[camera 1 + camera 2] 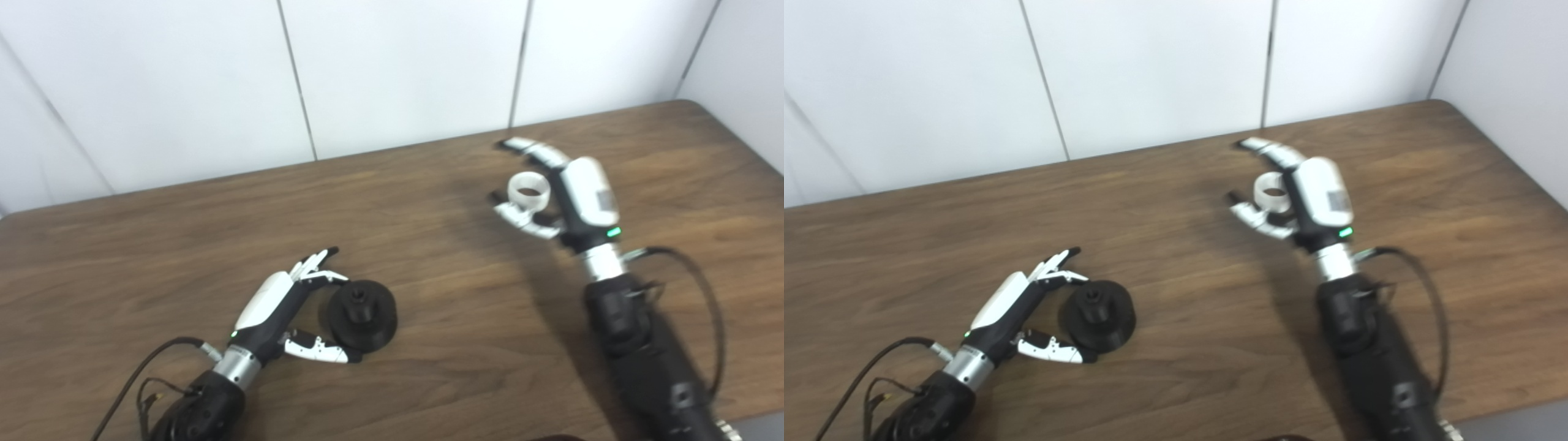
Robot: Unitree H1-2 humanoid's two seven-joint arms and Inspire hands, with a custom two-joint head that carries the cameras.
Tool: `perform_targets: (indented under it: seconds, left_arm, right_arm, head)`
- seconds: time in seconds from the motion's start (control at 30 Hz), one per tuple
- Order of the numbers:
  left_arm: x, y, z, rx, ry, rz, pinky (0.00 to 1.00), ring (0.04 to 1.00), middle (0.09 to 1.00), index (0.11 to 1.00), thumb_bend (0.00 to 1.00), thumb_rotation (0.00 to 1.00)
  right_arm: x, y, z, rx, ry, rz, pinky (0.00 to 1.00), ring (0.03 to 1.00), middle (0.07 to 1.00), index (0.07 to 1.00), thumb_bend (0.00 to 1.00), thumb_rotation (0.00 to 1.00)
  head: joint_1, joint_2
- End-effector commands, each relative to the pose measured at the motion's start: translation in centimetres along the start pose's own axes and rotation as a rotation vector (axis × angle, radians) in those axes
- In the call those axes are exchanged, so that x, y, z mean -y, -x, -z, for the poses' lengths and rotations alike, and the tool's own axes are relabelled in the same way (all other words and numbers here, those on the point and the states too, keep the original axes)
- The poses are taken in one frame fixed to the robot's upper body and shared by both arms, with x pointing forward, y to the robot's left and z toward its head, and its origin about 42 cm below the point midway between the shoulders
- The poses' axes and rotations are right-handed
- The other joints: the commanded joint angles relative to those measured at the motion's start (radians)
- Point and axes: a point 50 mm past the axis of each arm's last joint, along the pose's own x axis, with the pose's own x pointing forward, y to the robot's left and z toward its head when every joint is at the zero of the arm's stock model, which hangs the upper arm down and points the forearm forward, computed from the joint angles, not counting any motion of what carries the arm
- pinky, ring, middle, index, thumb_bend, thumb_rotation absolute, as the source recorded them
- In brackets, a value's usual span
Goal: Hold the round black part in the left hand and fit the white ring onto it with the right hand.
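The left hand (288, 306) cups the round black part (361, 315) near left; the right hand (551, 190), far right, is above the white ring (529, 191).

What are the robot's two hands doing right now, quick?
Left hand: open, fingers spread around the round black part, not gripping it yet.
Right hand: half open, above the white ring, not closed on it.
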Motion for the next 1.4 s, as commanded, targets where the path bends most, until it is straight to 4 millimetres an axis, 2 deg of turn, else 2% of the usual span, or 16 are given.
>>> perform_targets:
  seconds: [0.0,0.23,0.47,0.67,0.8,1.03,1.23,1.37]
  left_arm:
    - [0.2,-0.2,0.3,-0.013,-0.007,0.036,1.0,1.0,1.0,0.619,0.95,0.32]
    - [0.1,-0.2,0.5,-0.009,-0.006,0.04,1.0,1.0,1.0,0.621,0.95,0.32]
    - [0.0,-0.2,0.6,-0.011,-0.01,0.039,1.0,1.0,1.0,0.62,0.95,0.31]
    - [-0.2,-0.1,0.5,-0.015,-0.008,0.039,1.0,1.0,1.0,0.619,0.95,0.31]
    - [-0.3,-0.2,0.4,-0.014,-0.013,0.038,1.0,1.0,1.0,0.619,0.95,0.3]
    - [-0.2,-0.2,0.3,-0.014,-0.013,0.037,1.0,1.0,1.0,0.619,0.95,0.31]
    - [-0.2,-0.2,0.2,-0.016,-0.008,0.039,1.0,1.0,1.0,0.621,0.94,0.31]
    - [-0.1,-0.2,0.2,-0.016,-0.006,0.035,1.0,1.0,1.0,0.617,0.94,0.3]
  right_arm:
    - [1.1,-2.5,-1.6,0.061,0.0,0.046,0.68,0.781,0.797,0.794,0.55,0.35]
    - [4.0,-3.5,0.7,-0.019,0.09,0.004,0.73,0.828,0.826,0.827,0.59,0.47]
    - [5.2,-3.8,2.0,-0.142,0.159,-0.128,0.78,0.878,0.85,0.862,0.69,0.59]
    - [5.4,-4.1,2.9,-0.234,0.216,-0.263,0.85,0.906,0.882,0.901,0.88,0.61]
    - [5.2,-4.6,3.4,-0.269,0.225,-0.32,0.86,0.917,0.896,0.913,0.93,0.6]
    - [4.4,-5.0,3.5,-0.294,0.238,-0.406,0.84,0.921,0.906,0.921,1.0,0.6]
    - [3.5,-5.0,3.4,-0.282,0.238,-0.437,0.88,0.922,0.907,0.921,1.0,0.59]
    - [2.8,-5.0,3.5,-0.271,0.242,-0.439,0.86,0.902,0.889,0.903,1.0,0.55]
  head:
    - [-0.002,0.0]
    - [-0.003,-0.001]
    - [0.003,-0.001]
    - [0.005,-0.001]
    - [0.012,0.001]
    - [0.018,0.003]
    - [0.021,0.003]
    - [0.025,0.002]
